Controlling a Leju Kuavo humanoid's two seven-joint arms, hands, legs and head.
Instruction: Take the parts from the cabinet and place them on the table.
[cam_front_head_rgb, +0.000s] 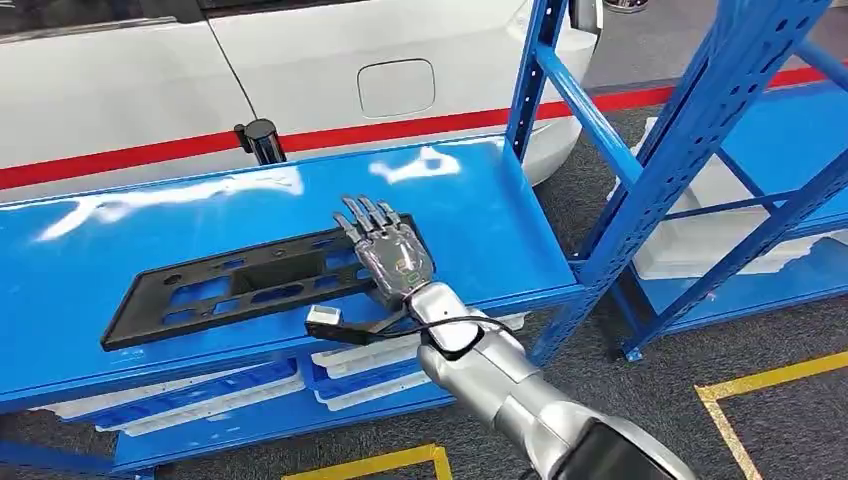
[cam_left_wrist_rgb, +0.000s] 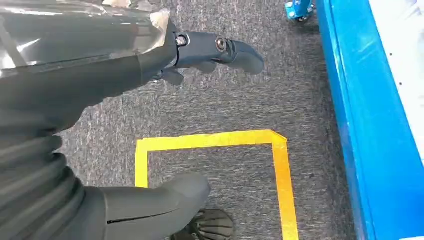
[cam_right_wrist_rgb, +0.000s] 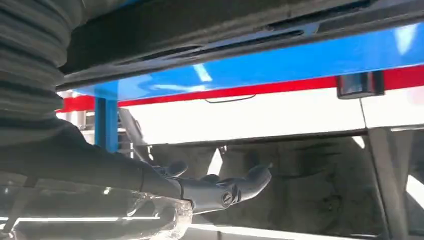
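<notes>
We're looking down on a glossy blue metal shelf (cam_front_head_rgb: 480, 215) of the cabinet rack, and lying flat on it is the part: a long, flat black plastic panel (cam_front_head_rgb: 230, 285) with rectangular cut-outs and small round holes, the blue of the shelf showing through its openings. It runs lengthwise along the shelf, its left end near the shelf's front edge, its right end angled a little further back.

Our right hand (cam_front_head_rgb: 388, 255) is over the panel's right end, palm down, fingers stretched out and apart; we can't tell whether it touches the panel, and it grips nothing. From the right wrist view the dark panel (cam_right_wrist_rgb: 240, 25) sits close against the blue shelf surface, the hand's fingers (cam_right_wrist_rgb: 250, 180) extended in open air.

Our left hand (cam_left_wrist_rgb: 150, 65) hangs beside the shelf's edge above grey carpet with a yellow tape outline (cam_left_wrist_rgb: 280, 170), fingers extended, holding nothing.

Behind the shelf stands a white car body with a red stripe (cam_front_head_rgb: 150, 100).
</notes>
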